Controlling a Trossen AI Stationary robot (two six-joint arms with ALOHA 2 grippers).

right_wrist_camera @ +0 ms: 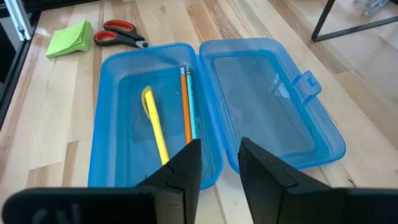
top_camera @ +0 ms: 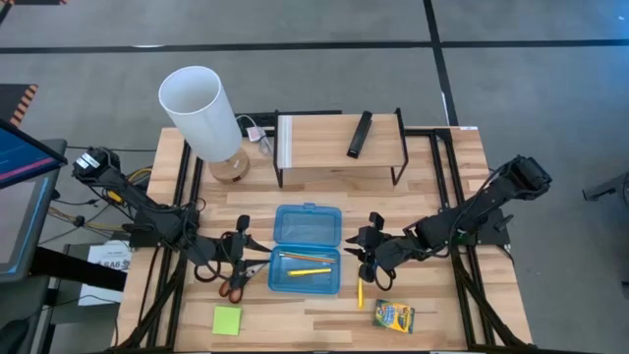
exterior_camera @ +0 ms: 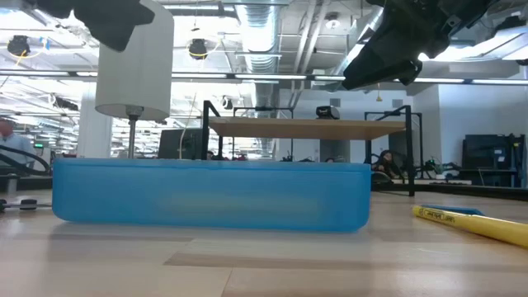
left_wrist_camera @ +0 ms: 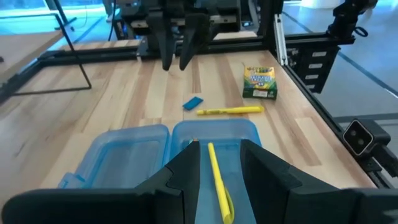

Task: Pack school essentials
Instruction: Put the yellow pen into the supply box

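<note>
The translucent blue case (top_camera: 306, 248) lies open at mid-table, its lid toward the far edge. Its tray (right_wrist_camera: 155, 118) holds a yellow (right_wrist_camera: 154, 127) highlighter and orange (right_wrist_camera: 185, 106) and teal (right_wrist_camera: 192, 115) pencils. My left gripper (top_camera: 252, 258) (left_wrist_camera: 219, 177) hovers open at the case's left side. My right gripper (top_camera: 358, 258) (right_wrist_camera: 219, 171) hovers open at its right side. The orange-handled scissors (top_camera: 233, 285) and the lime-green sticky pad (top_camera: 227, 320) lie near-left. A yellow marker (left_wrist_camera: 230, 111), the small blue eraser (left_wrist_camera: 193, 102) and the crayon box (top_camera: 393, 316) lie near-right.
A lamp with a white shade (top_camera: 201, 108) stands at the far left. A low wooden shelf (top_camera: 324, 133) on black legs at the far middle carries the black remote (top_camera: 360, 135). Bare wood shows along the near edge between the pad and the crayon box.
</note>
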